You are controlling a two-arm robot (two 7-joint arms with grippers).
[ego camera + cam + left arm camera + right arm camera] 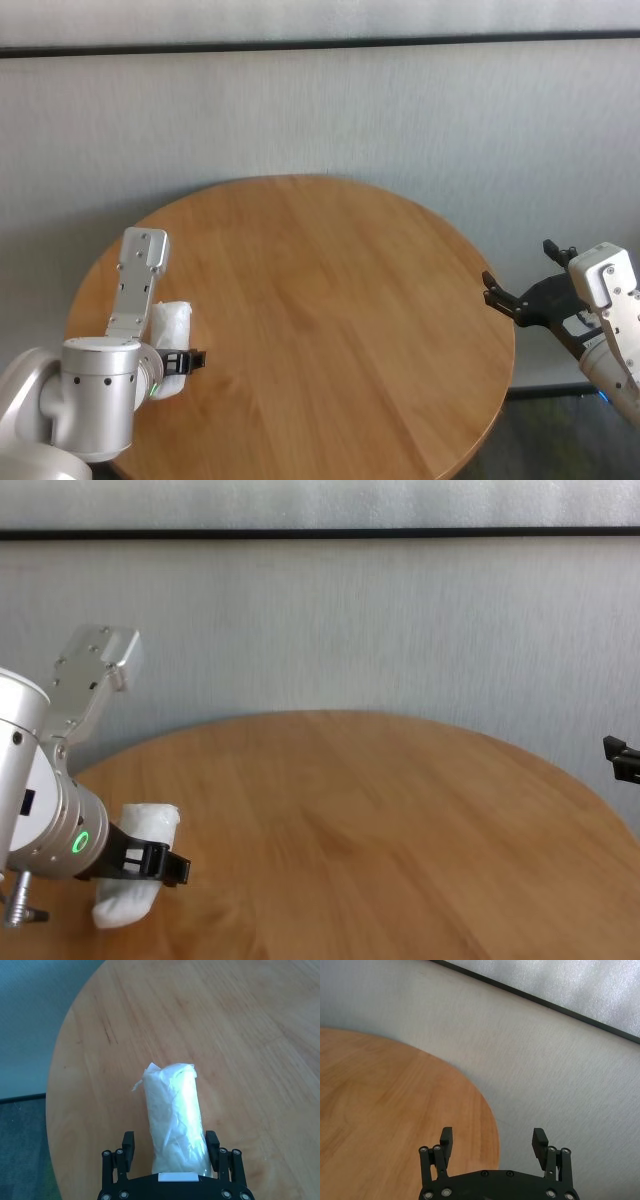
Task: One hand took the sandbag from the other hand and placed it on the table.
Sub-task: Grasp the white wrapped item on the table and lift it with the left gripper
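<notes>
1. Okay, far left first: your left gripper (170,1141), the one with the green light on its wrist, is low over the near-left part of the round wooden table (330,300). Its jaws stand open astride the sandbag (172,1110), and the left wrist view shows a sliver of daylight along one finger. So I'd call it straddled, not squeezed.
2. The sandbag lies on the wood, long axis running straight out from the palm, its middle tucked between the fingers and its crinkled far end pointing toward the table's back edge.
3. My read is that you're at the pick-up that feeds the handover. Centre the jaws so both pads meet the bag together; a one-sided touch will likely roll it.
4. Close gently and evenly. It's soft and lumpy, so it should give under the pads and could sag at the free end once lifted.
5. Grip near the middle only, leaving the far end bare for the other hand to take hold of.
6. Lift straight up before you travel, so the fabric doesn't drag across the wood.
7. Over on the right: your right gripper (520,272) hangs off the table's right edge, jaws wide apart and holding nothing, well apart from the bag. Bring the bag toward the middle to meet it.
</notes>
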